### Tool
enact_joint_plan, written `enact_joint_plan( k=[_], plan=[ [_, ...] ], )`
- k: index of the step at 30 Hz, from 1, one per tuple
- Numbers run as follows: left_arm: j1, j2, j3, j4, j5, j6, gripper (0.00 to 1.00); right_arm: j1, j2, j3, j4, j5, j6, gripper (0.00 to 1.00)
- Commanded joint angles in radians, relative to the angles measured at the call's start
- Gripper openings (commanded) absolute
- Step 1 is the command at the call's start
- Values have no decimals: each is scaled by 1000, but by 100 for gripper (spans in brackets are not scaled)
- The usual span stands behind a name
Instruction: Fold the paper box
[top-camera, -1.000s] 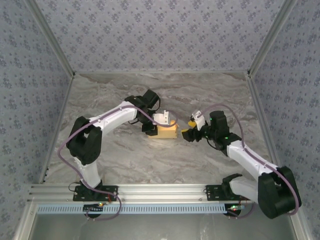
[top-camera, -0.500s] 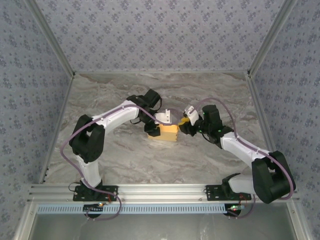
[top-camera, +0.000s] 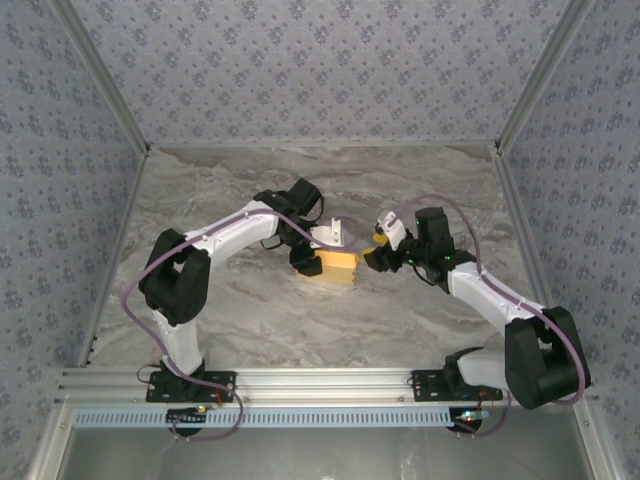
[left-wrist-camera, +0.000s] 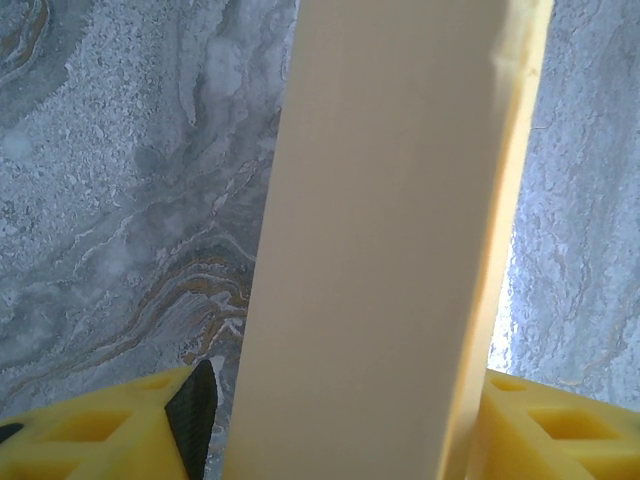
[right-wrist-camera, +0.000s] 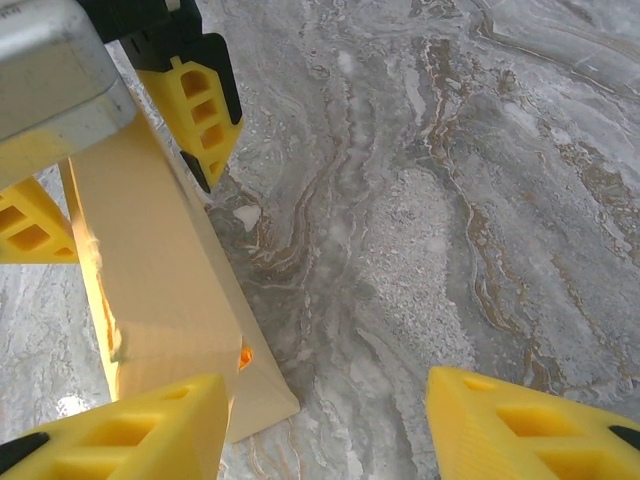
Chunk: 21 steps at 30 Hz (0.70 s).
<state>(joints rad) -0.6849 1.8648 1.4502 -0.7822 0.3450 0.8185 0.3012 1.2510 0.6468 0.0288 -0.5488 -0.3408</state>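
Note:
The paper box (top-camera: 340, 266) is a tan, folded-up block lying on the marble table (top-camera: 250, 310) between the two arms. My left gripper (top-camera: 318, 252) straddles its left end. In the left wrist view a tall tan panel of the box (left-wrist-camera: 380, 250) rises between the yellow fingers (left-wrist-camera: 110, 425), with a gap at the left pad, so the left gripper (left-wrist-camera: 340, 410) is open. My right gripper (top-camera: 378, 250) sits just right of the box and is open (right-wrist-camera: 330, 420) over bare table. Its left finger (right-wrist-camera: 120, 430) is beside the box's corner (right-wrist-camera: 150, 260).
Patterned walls (top-camera: 80, 200) close in the table on the left, back and right. An aluminium rail (top-camera: 320, 385) carries both arm bases along the near edge. Open marble lies in front of and behind the box.
The right gripper came in from the right up to the box's end, then eased back a little. The left jaws have widened around the box.

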Motion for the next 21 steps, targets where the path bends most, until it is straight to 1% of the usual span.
enact_joint_plan(
  k=[1, 3, 5, 8, 9, 12, 16, 21],
  plan=[
    [6, -12, 16, 8, 42, 6, 66, -41, -20, 25, -67, -49, -35, 57],
    [6, -10, 15, 5, 51, 22, 66, -44, -19, 39, -130, -43, -113, 56],
    [5, -9, 16, -2, 57, 29, 67, -46, -19, 45, -179, -79, -228, 58],
    [6, -15, 9, -13, 69, 53, 71, -47, -19, 27, -188, -143, -361, 63],
    [5, -19, 2, -13, 72, 63, 71, -40, -15, 25, -184, -147, -390, 63],
    [7, -29, -16, 4, 72, 71, 71, -32, 29, 38, -163, -137, -419, 63],
    [6, -18, -8, 6, 71, 70, 70, -14, 107, 87, -165, -90, -447, 59],
    [2, -15, -10, 16, 71, 73, 68, -1, 143, 112, -120, -129, -450, 55]
  ],
)
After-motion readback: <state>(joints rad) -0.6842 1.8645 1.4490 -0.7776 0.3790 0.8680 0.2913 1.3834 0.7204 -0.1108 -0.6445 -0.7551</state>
